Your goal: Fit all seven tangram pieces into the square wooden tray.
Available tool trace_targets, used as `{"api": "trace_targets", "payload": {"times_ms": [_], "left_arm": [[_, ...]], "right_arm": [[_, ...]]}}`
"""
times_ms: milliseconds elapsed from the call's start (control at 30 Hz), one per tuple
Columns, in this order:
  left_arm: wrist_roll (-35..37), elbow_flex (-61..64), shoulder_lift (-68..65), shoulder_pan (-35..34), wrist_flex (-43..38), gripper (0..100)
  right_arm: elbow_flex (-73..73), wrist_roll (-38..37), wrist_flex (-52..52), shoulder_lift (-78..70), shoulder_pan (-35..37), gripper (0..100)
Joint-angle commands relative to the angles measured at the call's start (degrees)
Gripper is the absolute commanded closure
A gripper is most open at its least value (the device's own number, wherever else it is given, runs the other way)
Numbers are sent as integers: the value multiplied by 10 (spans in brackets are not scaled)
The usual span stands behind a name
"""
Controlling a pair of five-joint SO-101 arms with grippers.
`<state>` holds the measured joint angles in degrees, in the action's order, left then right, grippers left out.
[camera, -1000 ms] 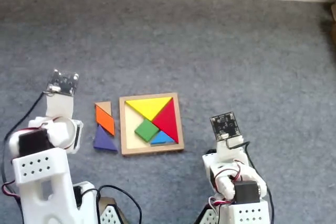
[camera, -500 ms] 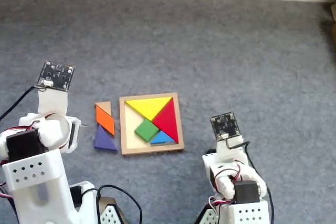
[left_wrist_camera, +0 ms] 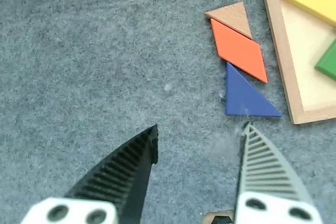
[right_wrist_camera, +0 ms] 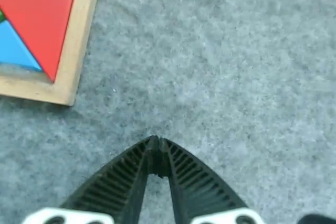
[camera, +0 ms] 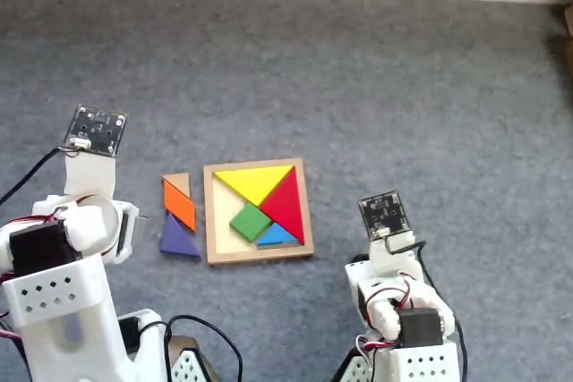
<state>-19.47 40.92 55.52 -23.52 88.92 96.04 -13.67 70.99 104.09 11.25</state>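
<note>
Wooden tray sits mid-frame in the high view with four pieces seated: yellow triangle on top, red triangle at right, green square central, light blue triangle below. Its left strip is bare. Three pieces wait on the carpet just left of it: tan triangle, orange parallelogram, dark blue triangle. I judge it just past halfway. My left gripper hangs spread apart near the dark blue triangle; my right gripper is pinched together, empty, lower right of the tray.

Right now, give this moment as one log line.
tray: yellow, red, green, blue | outside: tan, orange, purple | left pincer: open | right pincer: shut
</note>
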Motion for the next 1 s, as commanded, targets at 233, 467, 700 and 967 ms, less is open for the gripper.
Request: {"api": "trace_targets", "payload": {"times_ms": [233,467,700,967], "left_arm": [[0,-22,-4,-9,5,767],[-1,-25,-4,-8,5,823],[-1,-30,1,-9,5,825],[31,-127,-6,-5,12,826]], "right_arm": [[73,0,3,2,-7,991],[73,0,3,2,-7,991],[73,0,3,2,-7,991],[73,0,3,2,-7,991]]}}
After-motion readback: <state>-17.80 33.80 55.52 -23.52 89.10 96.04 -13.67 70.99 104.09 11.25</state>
